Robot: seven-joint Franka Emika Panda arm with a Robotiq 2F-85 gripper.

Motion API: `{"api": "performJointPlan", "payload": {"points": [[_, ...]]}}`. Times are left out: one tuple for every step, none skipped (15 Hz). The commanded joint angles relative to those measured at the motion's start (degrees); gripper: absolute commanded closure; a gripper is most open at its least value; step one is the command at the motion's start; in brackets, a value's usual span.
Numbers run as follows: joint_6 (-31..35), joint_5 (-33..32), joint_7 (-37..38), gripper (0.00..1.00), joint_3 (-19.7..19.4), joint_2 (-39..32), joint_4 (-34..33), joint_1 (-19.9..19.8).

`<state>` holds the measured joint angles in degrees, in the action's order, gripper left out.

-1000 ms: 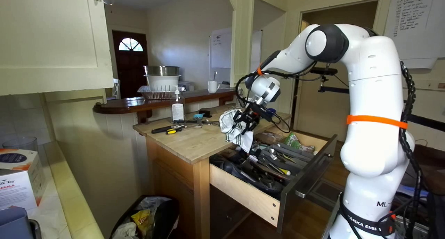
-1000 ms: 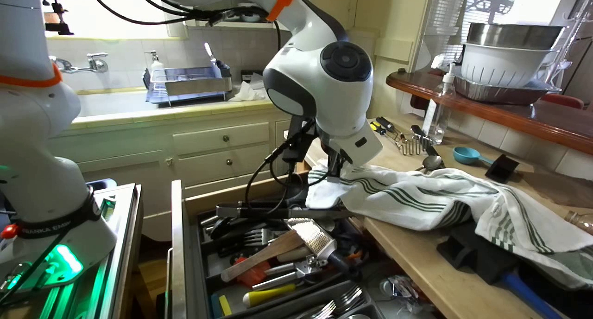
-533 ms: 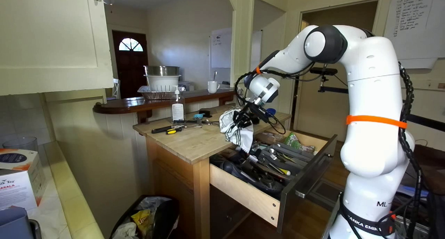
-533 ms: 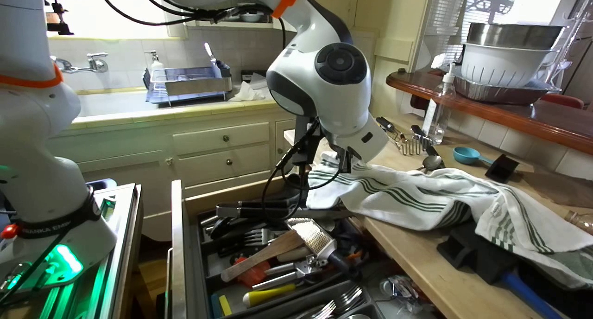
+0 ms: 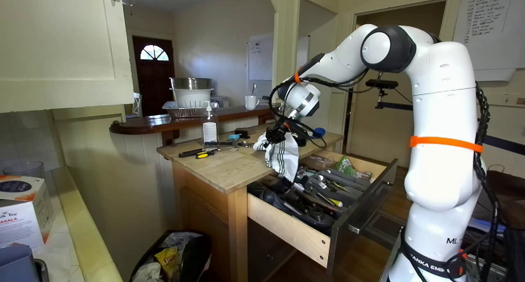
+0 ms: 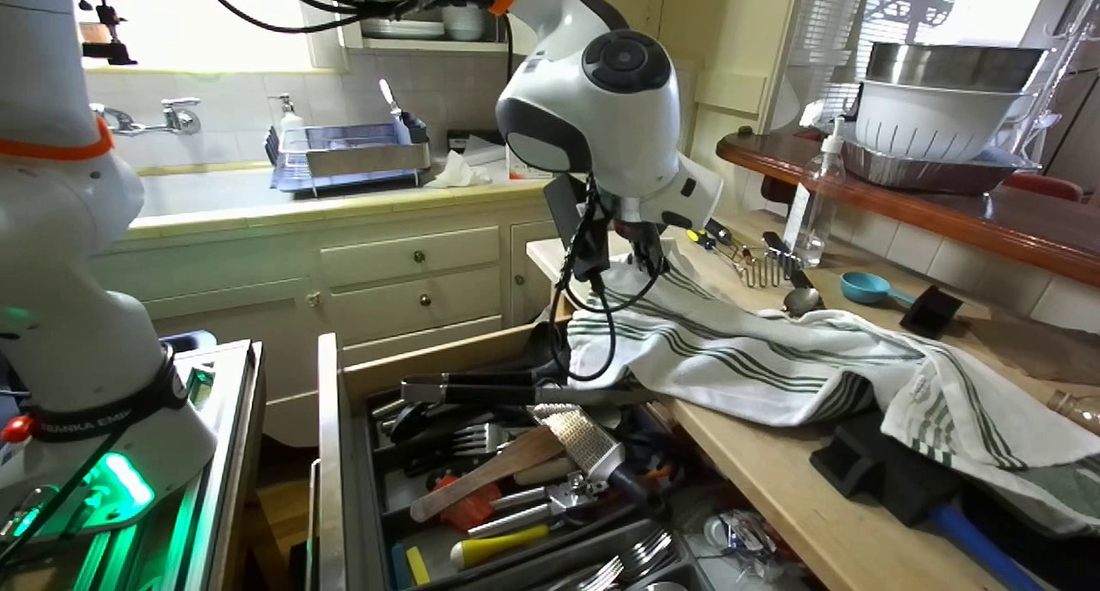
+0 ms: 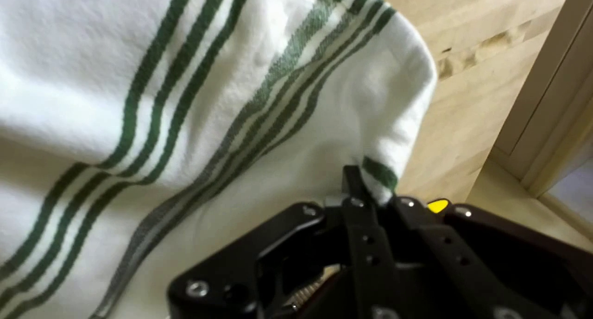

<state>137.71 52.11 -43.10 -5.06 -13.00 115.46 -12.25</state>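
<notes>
"White with green stripes, that towel (image 6: 756, 359). What's changed?"

"One end of it. A second ago the fingers (image 7: 366, 249) stood apart over it; now they're clenched on a fold, and that end has come up off the desk (image 5: 229, 167)."

"Properly held?"

"I'd say so. The wrist view shows its edge pinched between them, and it peaks up to them in both exterior views. That end now seems carried by the fingers, not the wood. The rest lies on the desk, partly over a blue-handled thing (image 6: 980, 546), one corner hanging over the open drawer (image 5: 283, 224)."

"What else is about?"

"Near the towel, a spoon (image 6: 801, 301), a masher (image 6: 765, 269) and a blue scoop (image 6: 864, 288). Down in the drawer, a grater (image 6: 589, 443) and forks (image 6: 649, 552)."

"And the room?"

"Kitchen. Behind the desk, a dark wooden ledge (image 6: 1031, 213) bears a white colander (image 6: 937, 118) and a steel bowl (image 6: 954, 65). Across from there, a sink (image 6: 210, 200) with a dish rack (image 6: 365, 163) beside it."
</notes>
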Motion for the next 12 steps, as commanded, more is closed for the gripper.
{"api": "performJointPlan", "payload": {"points": [[5.36,-5.07,-3.74,0.99,1.41,0.09,0.23,2.77],[6.93,-6.64,-4.50,0.99,2.07,-0.36,-0.03,3.41],[8.27,-8.36,-5.24,0.99,2.66,-0.71,-0.22,3.93],[9.53,-9.92,-6.17,0.99,3.28,-1.12,-0.44,4.30],[10.81,-11.66,-7.13,0.99,3.89,-1.65,-0.66,4.62],[11.91,-13.63,-7.94,0.99,4.36,-2.31,-0.94,4.83],[12.91,-15.26,-9.17,0.99,4.98,-2.82,-1.09,4.81],[14.24,-17.12,-10.19,0.99,5.53,-3.48,-1.30,4.78],[15.23,-18.73,-11.49,0.99,6.14,-4.23,-1.68,4.59],[16.46,-20.43,-12.72,0.99,6.78,-4.77,-1.84,4.39],[17.65,-21.96,-13.91,0.99,7.53,-5.29,-2.23,4.25],[18.71,-23.41,-15.03,0.99,8.28,-5.85,-2.70,4.03]]}}
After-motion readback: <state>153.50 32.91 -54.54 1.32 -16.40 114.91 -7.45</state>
